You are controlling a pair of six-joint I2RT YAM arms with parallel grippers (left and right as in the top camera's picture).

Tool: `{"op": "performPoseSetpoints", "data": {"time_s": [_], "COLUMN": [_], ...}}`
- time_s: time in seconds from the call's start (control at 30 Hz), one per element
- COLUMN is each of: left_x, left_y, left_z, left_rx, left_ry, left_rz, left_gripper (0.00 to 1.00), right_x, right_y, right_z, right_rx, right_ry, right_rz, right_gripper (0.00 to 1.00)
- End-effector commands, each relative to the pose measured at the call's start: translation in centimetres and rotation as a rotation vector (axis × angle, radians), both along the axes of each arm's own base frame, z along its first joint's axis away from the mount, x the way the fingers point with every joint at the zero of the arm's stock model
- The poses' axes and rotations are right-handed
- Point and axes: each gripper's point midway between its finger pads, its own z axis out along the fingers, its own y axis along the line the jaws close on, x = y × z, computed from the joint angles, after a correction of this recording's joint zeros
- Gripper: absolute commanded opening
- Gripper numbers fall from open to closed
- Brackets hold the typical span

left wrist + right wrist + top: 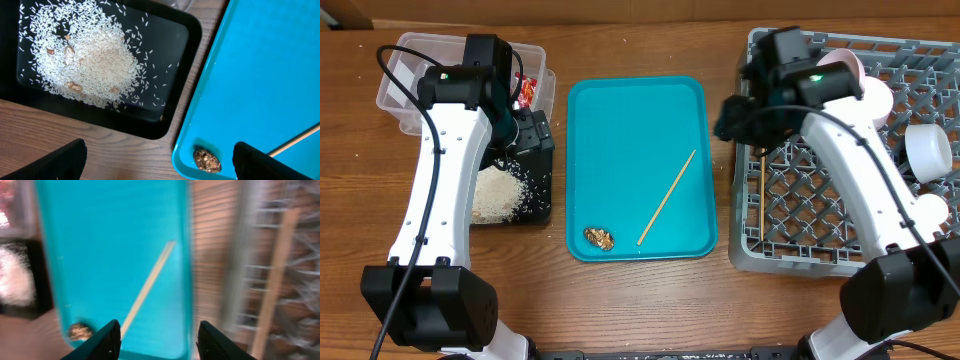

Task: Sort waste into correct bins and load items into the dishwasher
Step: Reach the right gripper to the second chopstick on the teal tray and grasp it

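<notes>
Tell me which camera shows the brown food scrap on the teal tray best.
Left wrist: the brown food scrap sits close and sharp in the teal tray's corner. Overhead shows it whole but tiny; the right wrist view shows it only as a blurred blob.

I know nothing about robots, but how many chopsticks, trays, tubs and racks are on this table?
chopsticks: 2, one on the teal tray, one in the grey rack
trays: 2, the teal tray and the black tray
clear tub: 1
grey rack: 1
Total: 6
</notes>
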Motion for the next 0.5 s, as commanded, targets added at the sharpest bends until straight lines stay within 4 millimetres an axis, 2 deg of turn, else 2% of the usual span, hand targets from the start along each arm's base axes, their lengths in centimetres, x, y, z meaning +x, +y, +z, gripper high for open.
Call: {"op": "performPoseSetpoints", "data": {"time_s": [0.0, 0.07, 0.1, 0.23, 0.47], "left_x": [0.2, 0.2, 0.2, 0.2, 0.3], "left_y": [-0.2, -0.2, -0.2, -0.2, -0.2], "left_z": [1.1, 1.1, 1.1, 1.1, 1.1], "left_rx": [-0.009, -0.009, -0.009, -0.009, -0.008], "left_ry": [-0.035, -0.035, -0.036, -0.036, -0.036], "left_rz": [0.010, 0.010, 0.010, 0.010, 0.010], "left_gripper": [0.95, 0.95, 0.95, 0.96, 0.96], "right_x": [-1.0, -1.6, -2.1, -3.2, -5.2], "right_y": [4.7, 6.0, 6.8, 8.5, 9.2], "right_z": [-1.1, -3.1, -4.9, -8.1, -13.5], "right_rx": [0.061, 0.024, -0.016, -0.046, -0.124], "right_ry": [0.033, 0.081, 0.128, 0.224, 0.402], "right_rz": [0.064, 0.026, -0.012, -0.048, -0.159], "right_gripper": [0.55, 0.55, 0.55, 0.55, 0.53]}}
